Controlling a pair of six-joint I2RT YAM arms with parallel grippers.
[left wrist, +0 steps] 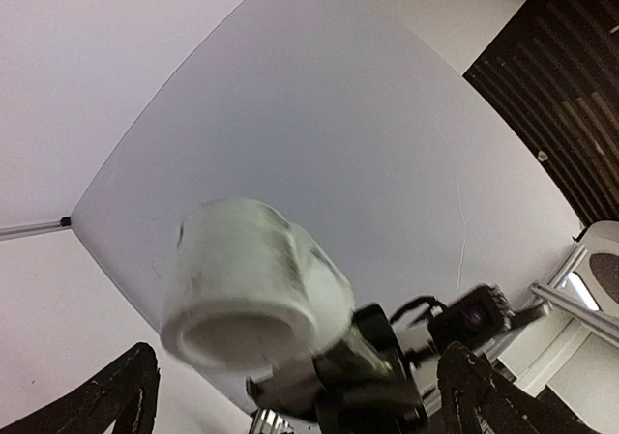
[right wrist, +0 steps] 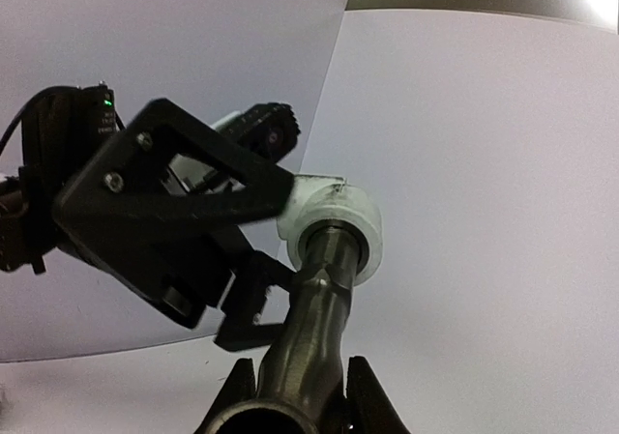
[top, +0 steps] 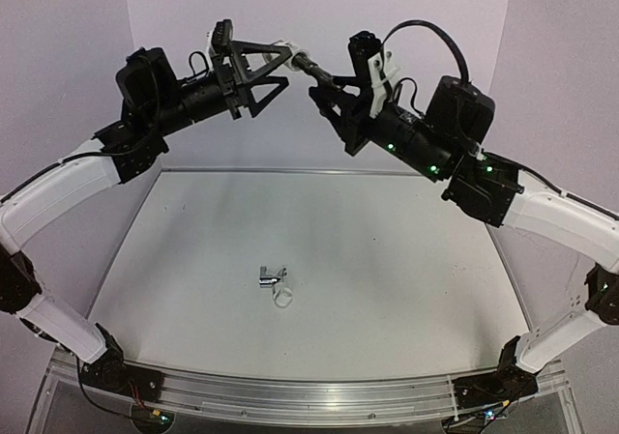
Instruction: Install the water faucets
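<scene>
High above the table my right gripper [top: 332, 88] [right wrist: 302, 388] is shut on the shiny grey metal faucet [top: 314, 72] [right wrist: 317, 328]. The faucet's stem sits in the mouth of a white elbow fitting [top: 284, 48] [right wrist: 338, 223]. My left gripper [top: 287, 67] [left wrist: 295, 361] stands open wide around that fitting [left wrist: 253, 281]. Its fingers [left wrist: 116, 395] are well apart, and one fingertip lies against the fitting's side in the right wrist view. The grey metal faucet [left wrist: 363, 366] shows below the fitting. A chrome faucet [top: 272, 276] lies on the table.
A small white ring [top: 283, 299] lies just beside the chrome faucet on the grey tabletop [top: 406, 260]. White walls close in the back and sides. Both arms arch up from their bases at the near edge.
</scene>
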